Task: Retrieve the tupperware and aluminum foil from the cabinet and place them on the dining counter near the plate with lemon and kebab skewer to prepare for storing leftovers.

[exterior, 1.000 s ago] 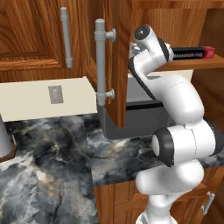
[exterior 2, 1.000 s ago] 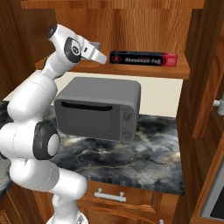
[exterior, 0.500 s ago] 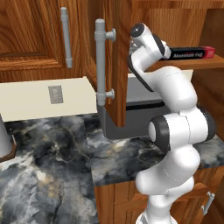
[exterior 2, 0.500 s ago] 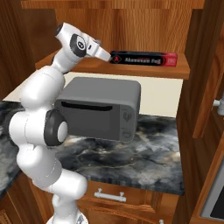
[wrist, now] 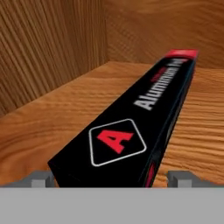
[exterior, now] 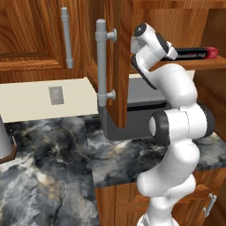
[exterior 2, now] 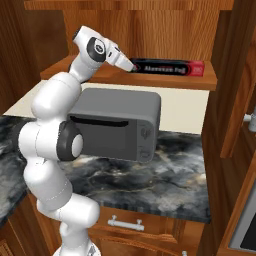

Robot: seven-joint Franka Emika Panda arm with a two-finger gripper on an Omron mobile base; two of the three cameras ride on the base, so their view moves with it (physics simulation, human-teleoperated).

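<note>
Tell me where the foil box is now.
The foil box lies on the open cabinet's shelf above the microwave, its near end between the open gripper's fingertips.

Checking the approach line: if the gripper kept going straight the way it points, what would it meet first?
The near end of the long black aluminum foil box lying on the wooden cabinet shelf. The open gripper already straddles that end, apparently without touching it yet.

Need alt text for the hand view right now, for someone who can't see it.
The aluminum foil box, black with a red far end, lies on the wooden cabinet shelf, its near end between the open gripper fingertips.
</note>
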